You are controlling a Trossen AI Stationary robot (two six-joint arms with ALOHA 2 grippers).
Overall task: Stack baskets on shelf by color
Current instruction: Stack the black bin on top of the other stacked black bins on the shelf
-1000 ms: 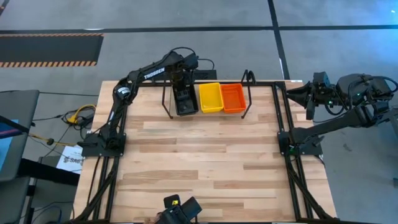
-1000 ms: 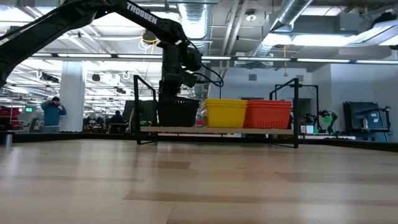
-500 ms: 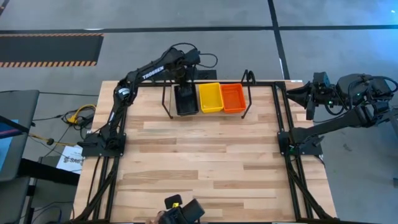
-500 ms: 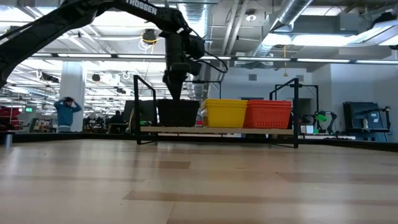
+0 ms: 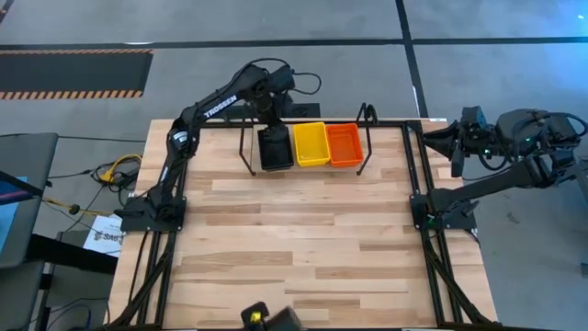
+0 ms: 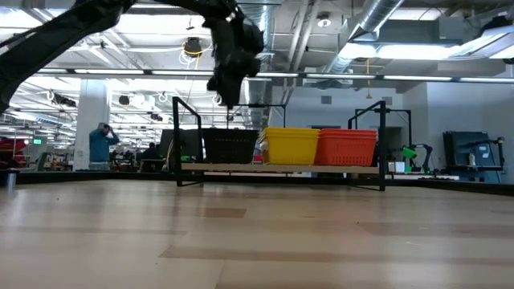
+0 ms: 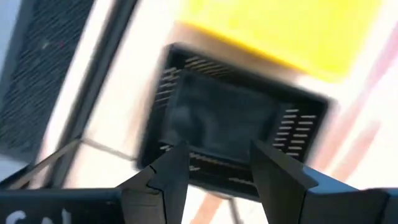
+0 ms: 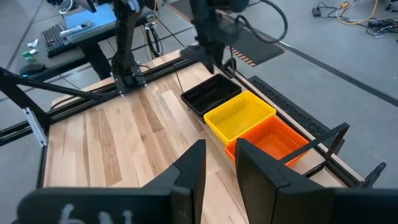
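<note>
Pale wooden planks make up the worktop point(image 5: 303, 230), bare except for a low wire shelf point(image 5: 246, 152) along its far edge, with a large open hall beyond.

Left claw point(image 6: 228, 95) hangs just above the black stack, its fingers point(image 7: 169, 176) apart and holding nothing. Seen from that arm's wrist, the black basket point(image 7: 233, 121) lies directly beneath the open fingers, untouched.

On the shelf, three stacks sit side by side: black point(image 5: 275, 147) nearest the left arm, yellow point(image 5: 310, 144) in the middle, red point(image 5: 344, 143) at the other end. From worktop height, the black point(image 6: 231, 145), yellow point(image 6: 291, 145) and red point(image 6: 347, 146) stacks reach about the same height. How many baskets each stack holds cannot be counted. No loose baskets lie on the worktop, so the sorting looks complete or nearly so.

Right claw point(image 8: 219, 163) waits above the worktop's far right corner, fingers slightly apart and empty.

These baskets look like thin moulded plastic: probably light, fairly stiff, and smooth enough to slip. Their slotted walls may flex under a hard squeeze. A sensible hold would be one finger either side of a short end wall, or pinching the rim, lifting straight up so nested baskets do not drag along.
</note>
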